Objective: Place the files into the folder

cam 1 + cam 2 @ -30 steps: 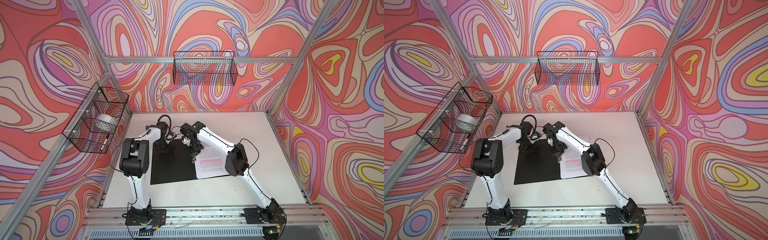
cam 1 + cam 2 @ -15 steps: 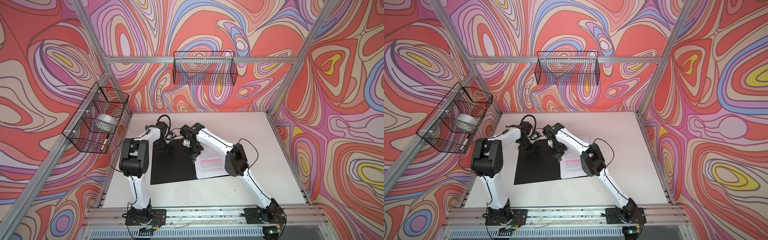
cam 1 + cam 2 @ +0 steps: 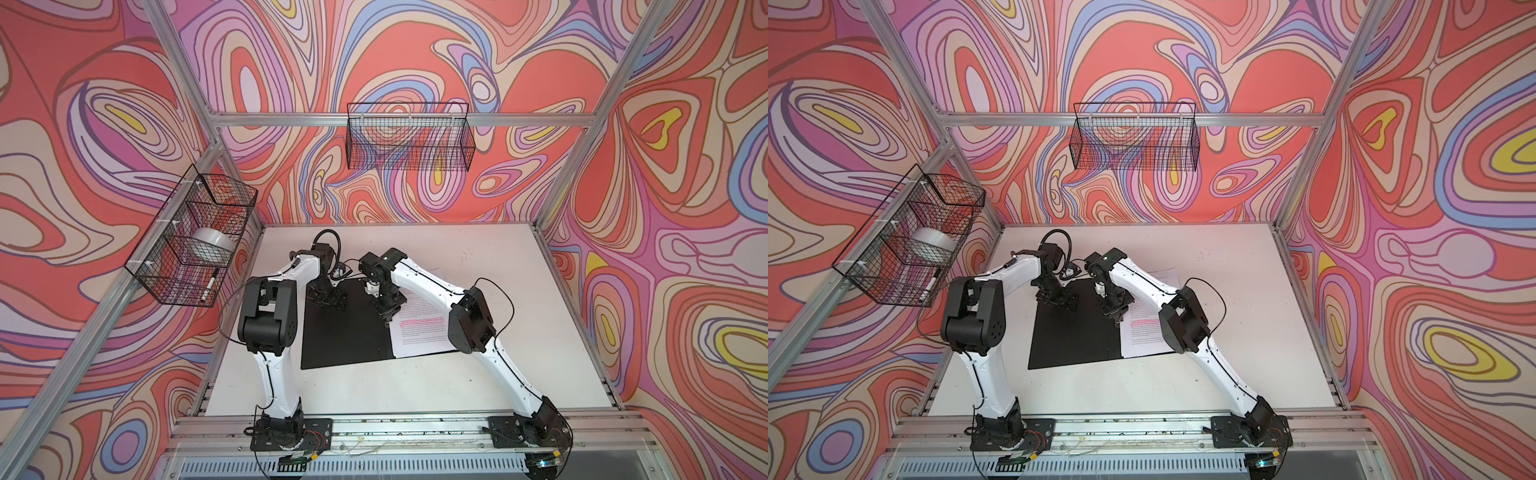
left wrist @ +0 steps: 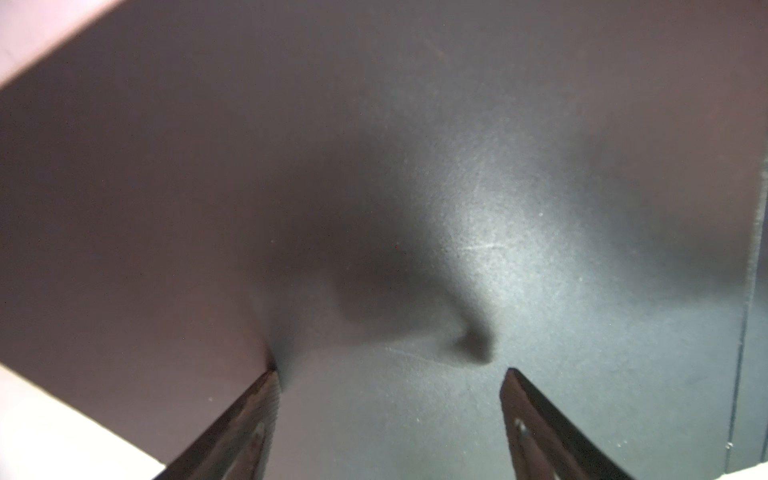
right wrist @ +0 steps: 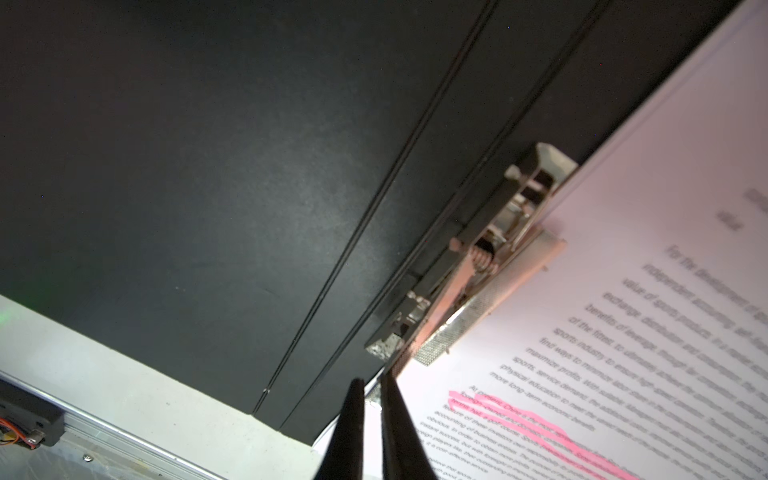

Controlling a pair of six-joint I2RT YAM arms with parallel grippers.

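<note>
Almost nothing has moved: right gripper point(image 5: 370, 380), clenched empty, sits at one end of the spine clip point(image 5: 478, 266), which runs straight ahead, lying on the files point(image 3: 419, 332) in the folder point(image 3: 345, 332) (left gripper point(image 4: 390, 372) spread wide).

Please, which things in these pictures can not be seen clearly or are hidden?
- Text on the files: blurred in the right wrist view, too small in both top views.
- Part of the files: covered by the right arm in both top views.
- Outside of the folder: faces down on the table.
- Whether the right gripper pinches the clip lever: its own tips cover the spot, right wrist view.
</note>
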